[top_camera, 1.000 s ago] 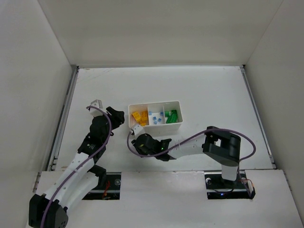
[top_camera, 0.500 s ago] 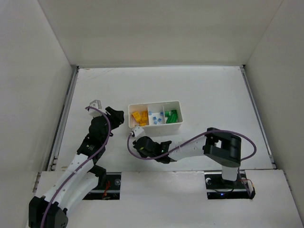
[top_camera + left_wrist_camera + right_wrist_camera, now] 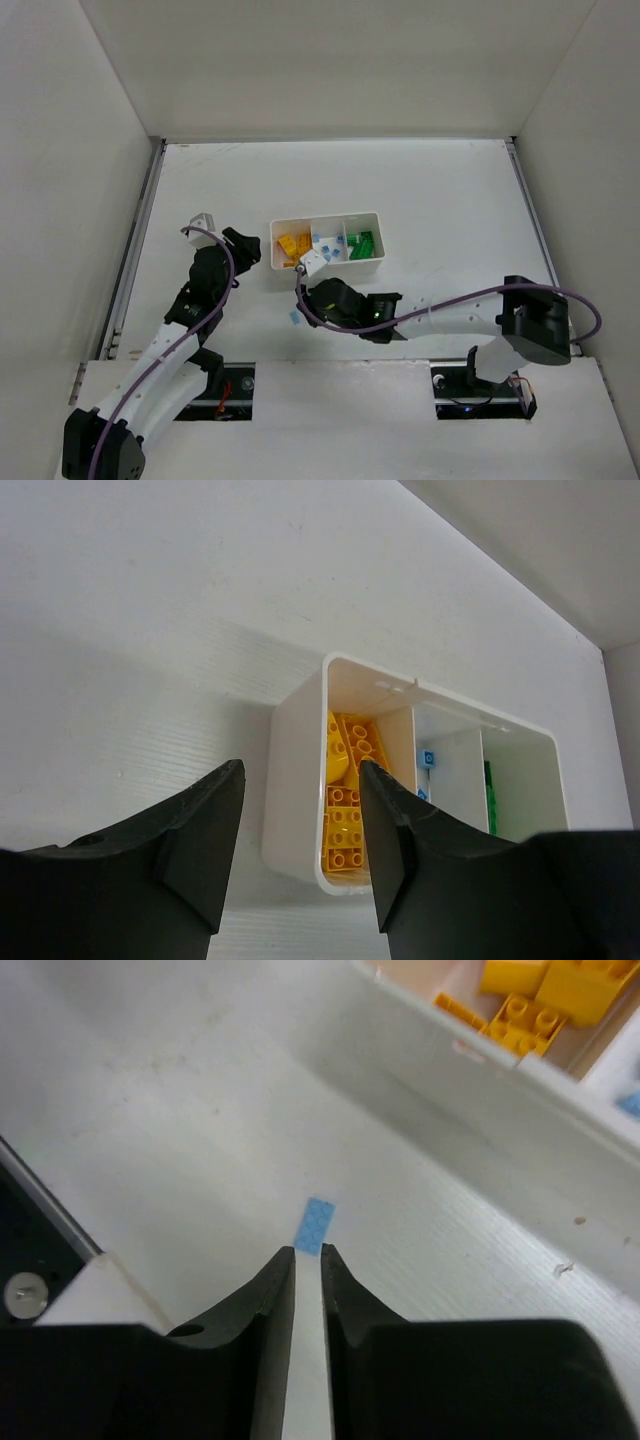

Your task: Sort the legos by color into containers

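Note:
The white tray (image 3: 325, 216) holds yellow-orange legos (image 3: 293, 245) in its left compartment, light blue ones (image 3: 328, 248) in the middle and green ones (image 3: 362, 243) on the right. One flat light blue lego (image 3: 295, 318) lies on the table in front of the tray. My right gripper (image 3: 304, 310) hovers just beside it. In the right wrist view its jaws (image 3: 308, 1252) are almost shut with nothing between them, and the blue lego (image 3: 318, 1224) lies just past the tips. My left gripper (image 3: 300, 810) is open and empty, facing the tray's left end (image 3: 295, 780).
Raised white walls enclose the table on the left, back and right. The tray wall (image 3: 450, 1070) stands close beyond my right gripper. A dark table-edge rail (image 3: 30, 1240) runs at the left of the right wrist view.
My right arm has swung its elbow out to the right and its wrist has shifted slightly right. The flat blue lego now shows on the table by its tips. The left arm has stayed still.

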Available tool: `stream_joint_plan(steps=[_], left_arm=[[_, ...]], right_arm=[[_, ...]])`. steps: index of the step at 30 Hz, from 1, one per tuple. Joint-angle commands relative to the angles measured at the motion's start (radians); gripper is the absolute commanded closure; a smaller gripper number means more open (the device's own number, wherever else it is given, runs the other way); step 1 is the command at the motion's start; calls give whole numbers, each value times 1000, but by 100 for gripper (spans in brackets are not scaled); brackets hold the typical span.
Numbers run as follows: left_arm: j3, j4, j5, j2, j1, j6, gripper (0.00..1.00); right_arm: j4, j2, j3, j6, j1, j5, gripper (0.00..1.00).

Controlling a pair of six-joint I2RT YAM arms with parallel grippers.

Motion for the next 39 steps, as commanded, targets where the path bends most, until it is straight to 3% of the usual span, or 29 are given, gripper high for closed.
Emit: stream_joint_plan(steps=[1, 7, 20, 39], left_arm=[[-14, 55, 6, 3, 3, -11, 53], [-17, 52, 4, -17, 8, -12, 53], [-25, 57, 7, -11, 9, -17, 53], [-35, 67, 9, -6, 12, -18, 53]], right_arm=[[21, -36, 9, -9, -20, 12, 71], [-37, 101, 73, 11, 31, 83, 57], [-71, 258, 150, 84, 71, 151, 54], [-109, 316, 185, 114, 89, 193, 57]])
